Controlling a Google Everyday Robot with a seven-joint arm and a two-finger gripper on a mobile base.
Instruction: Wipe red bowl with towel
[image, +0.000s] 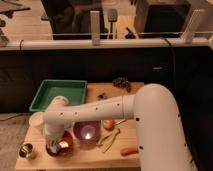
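Observation:
The red bowl (64, 148) is small, shallow and dark red-brown. It sits on the wooden table (95, 157) near the front left. My gripper (54, 145) hangs from the white arm (95, 112) and reaches down into the bowl's left side. A pale grey patch (63, 145) shows inside the bowl at the gripper; I cannot tell whether it is the towel. No towel is plainly visible elsewhere.
A purple bowl (86, 132) stands just right of the red one. A metal cup (26, 150) stands to its left and a white cup (36, 120) behind. A green tray (59, 94) is at the back left. Banana peel (110, 140), an orange piece (129, 150) and a dark cluster (121, 82) lie to the right.

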